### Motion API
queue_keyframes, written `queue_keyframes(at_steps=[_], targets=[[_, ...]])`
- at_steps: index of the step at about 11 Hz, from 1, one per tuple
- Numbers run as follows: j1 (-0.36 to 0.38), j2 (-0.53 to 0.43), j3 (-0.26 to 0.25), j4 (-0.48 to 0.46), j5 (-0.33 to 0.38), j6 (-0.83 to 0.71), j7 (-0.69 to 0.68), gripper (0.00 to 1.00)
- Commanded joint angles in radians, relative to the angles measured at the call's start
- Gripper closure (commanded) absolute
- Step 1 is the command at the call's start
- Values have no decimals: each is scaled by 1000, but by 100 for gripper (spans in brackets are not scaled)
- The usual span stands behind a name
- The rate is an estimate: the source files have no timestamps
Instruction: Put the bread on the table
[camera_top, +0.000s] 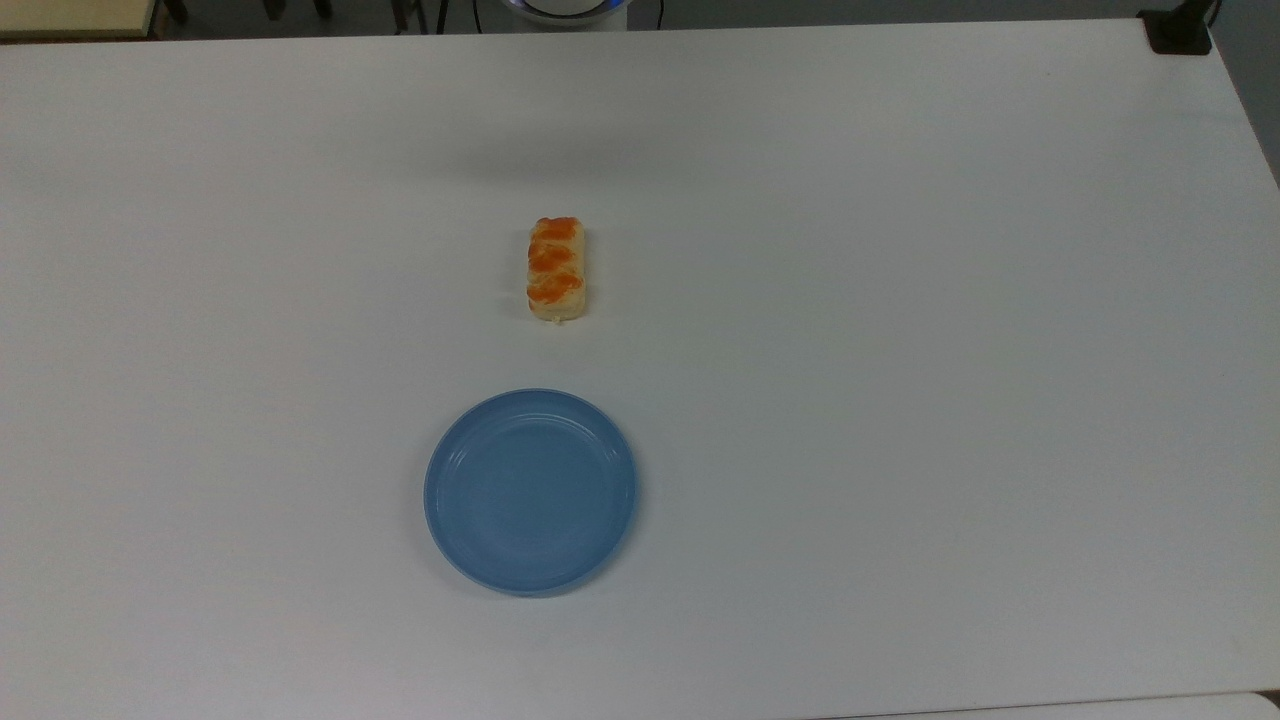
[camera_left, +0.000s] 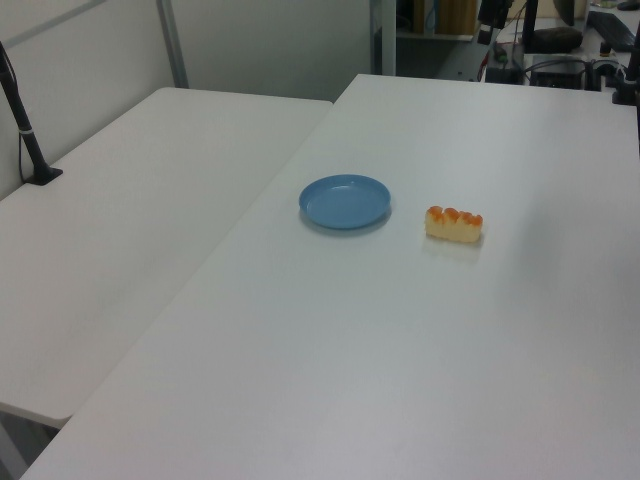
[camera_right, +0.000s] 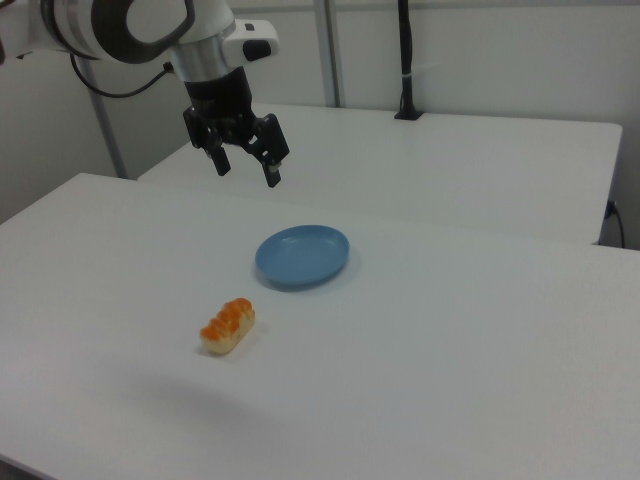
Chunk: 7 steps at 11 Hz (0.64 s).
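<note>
On the broad white rectangular tabletop (camera_top: 900, 350), the small oblong tan bread with three orange-glazed bumps (camera_top: 555, 268) lies flat, apart from the round blue plate (camera_top: 531, 491), which sits bare nearby. In the right view the white robot arm's black two-finger gripper (camera_right: 247, 170) hangs high above the surface, its fingers spread and holding nothing. A second white table (camera_left: 130, 230) adjoins the first in the left view, with a black pole on a square base (camera_left: 25, 130) on it, against pale partition walls (camera_left: 270, 40).
</note>
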Motion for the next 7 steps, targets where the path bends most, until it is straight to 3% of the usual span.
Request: queue_keyframes(at_steps=[1, 7], targets=[[57, -9, -14, -9, 20, -15, 60, 0], [58, 8, -12, -7, 14, -2, 48, 0]])
